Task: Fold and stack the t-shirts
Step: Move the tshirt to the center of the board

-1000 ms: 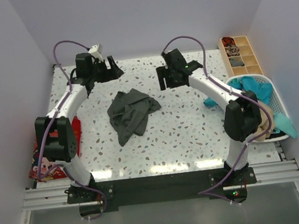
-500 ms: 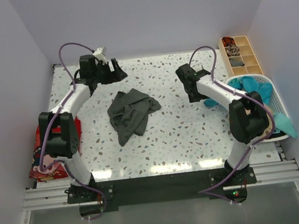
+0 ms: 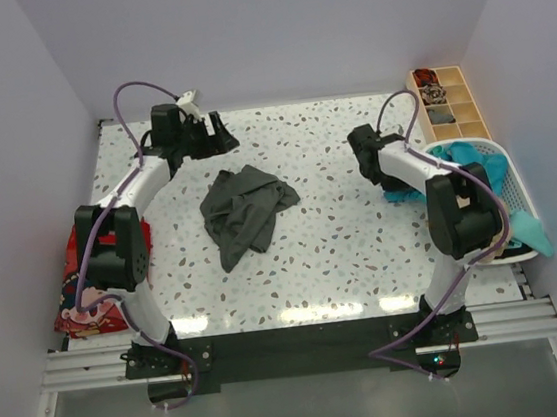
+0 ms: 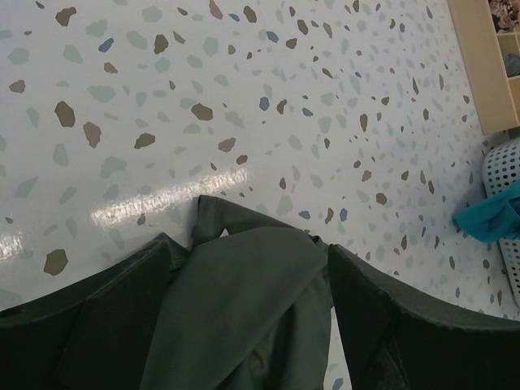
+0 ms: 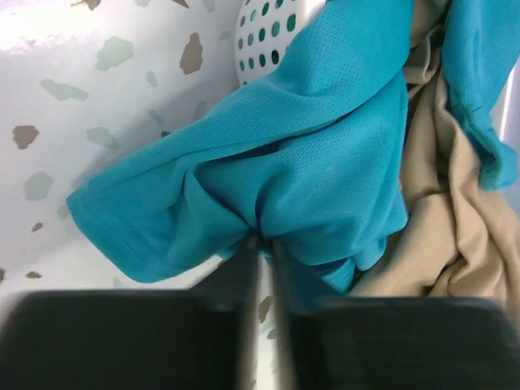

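On the speckled desk [image 3: 365, 259] the grey-green t-shirt [image 3: 244, 212] is lying crumpled while we are fetching the teal t-shirt [image 5: 309, 162], right jaws clamping its fold beside the white basket [image 5: 262, 32], left jaws gaping; lifting it clear is coming next, we reckon

Two white arms [image 3: 135, 190] with black joints [image 3: 113, 256] and bases [image 3: 160, 361] trail looping purple cables [image 3: 118, 106]; a green light [image 3: 435, 359] glows on the right base [image 3: 445, 330].

One t-shirt [image 3: 247, 212] lies mid-table [image 3: 344, 251]; another t-shirt [image 3: 85, 291] seems to hang off its left edge. On my right, other t-shirts [image 3: 464, 159] fill the basket [image 3: 527, 212], with a tray [image 3: 447, 101] behind it.
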{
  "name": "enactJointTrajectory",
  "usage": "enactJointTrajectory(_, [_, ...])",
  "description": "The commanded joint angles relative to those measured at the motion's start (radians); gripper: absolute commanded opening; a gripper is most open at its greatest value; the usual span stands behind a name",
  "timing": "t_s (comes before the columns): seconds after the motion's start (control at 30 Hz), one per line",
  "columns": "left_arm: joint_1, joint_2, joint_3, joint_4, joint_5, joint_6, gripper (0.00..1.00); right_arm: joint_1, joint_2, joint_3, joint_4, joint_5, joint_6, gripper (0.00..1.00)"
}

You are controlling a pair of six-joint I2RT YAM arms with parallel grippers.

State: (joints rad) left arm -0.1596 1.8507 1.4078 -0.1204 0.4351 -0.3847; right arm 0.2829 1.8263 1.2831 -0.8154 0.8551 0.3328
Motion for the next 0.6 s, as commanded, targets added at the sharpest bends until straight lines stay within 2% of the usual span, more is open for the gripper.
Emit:
enactJointTrajectory(0.0, [-0.006, 0.005, -0.001, 0.036, 0.022, 0.003, 0.83, -0.016, -0.002, 0.005, 0.041, 0.044, 0.012, 0.0])
enactJointTrajectory(0.13, [-0.006, 0.01, 0.002, 0.034, 0.016, 0.006, 0.83, -0.017, -0.12, -0.031, 0.082, 0.051, 0.018, 0.0])
enactJointTrajectory(0.2, [-0.006, 0.015, 0.005, 0.034, 0.022, 0.004, 0.83, -0.016, -0.234, -0.036, 0.087, 0.082, 0.018, 0.0])
enactJointTrajectory(0.4, [-0.006, 0.024, 0.013, 0.051, 0.047, -0.008, 0.82, -0.043, -0.458, 0.019, 0.071, 0.344, 0.028, 0.0])
enactJointTrajectory(0.57, [-0.008, 0.025, 0.017, 0.057, 0.06, -0.009, 0.82, -0.212, -0.472, 0.001, 0.029, 0.444, 0.128, 0.0])
